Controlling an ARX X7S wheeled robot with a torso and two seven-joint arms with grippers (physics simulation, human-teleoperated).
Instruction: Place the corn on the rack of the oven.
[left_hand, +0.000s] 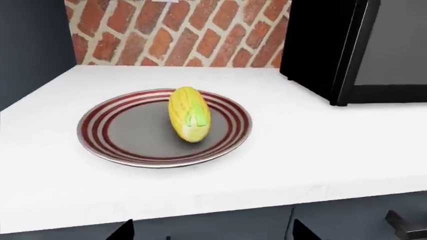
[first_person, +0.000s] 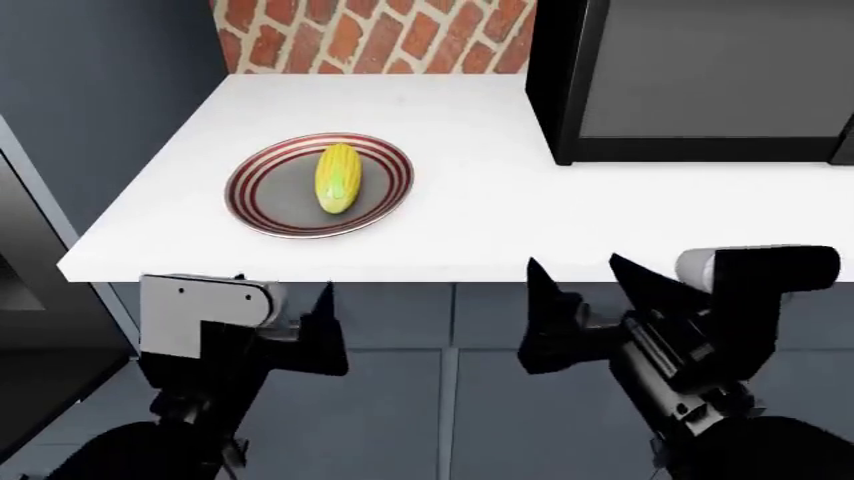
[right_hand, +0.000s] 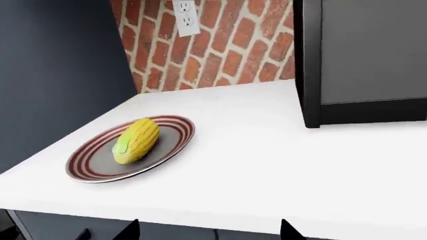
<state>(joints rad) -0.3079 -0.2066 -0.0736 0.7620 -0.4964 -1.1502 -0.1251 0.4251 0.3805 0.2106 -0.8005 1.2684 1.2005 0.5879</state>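
Note:
The corn (first_person: 336, 178), a yellow ear with a green tip, lies on a round grey plate with red rings (first_person: 267, 200) on the white counter. It also shows in the left wrist view (left_hand: 189, 114) and the right wrist view (right_hand: 137, 140). My left gripper (first_person: 284, 300) is open and empty, low in front of the counter's edge, below the plate. My right gripper (first_person: 587, 285) is open and empty, further right at the same height. Only dark fingertips (left_hand: 123, 231) (right_hand: 287, 231) show in the wrist views. The oven and its rack are out of view.
A black box-shaped appliance with a grey door (first_person: 694, 80) stands on the counter at the right. A brick wall (first_person: 374, 35) with a white outlet (right_hand: 185, 16) runs behind. Grey cabinet fronts (first_person: 441, 400) lie below the counter; a dark panel (first_person: 94, 100) stands left.

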